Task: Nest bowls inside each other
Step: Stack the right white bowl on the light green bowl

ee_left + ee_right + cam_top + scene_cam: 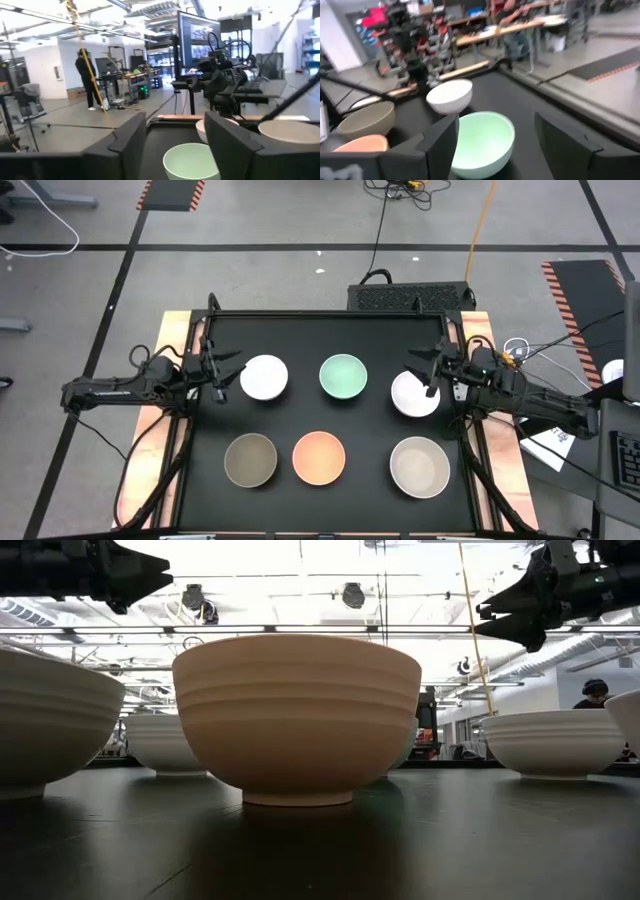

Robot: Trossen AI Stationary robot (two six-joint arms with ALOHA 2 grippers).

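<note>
Peach-orange bowl dominates low view; high view shows six bowls.

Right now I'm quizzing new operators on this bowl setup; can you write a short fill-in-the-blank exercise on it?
1. The mint green bowl sits in the back row between two ___ bowls.
2. In the front row, the peach-orange bowl sits between the beige bowl and the ___ bowl.
3. The table holds ___ bowls, none nested.
4. The right gripper is over a ___ bowl.

Missing: white; olive-grey; six; white
</note>
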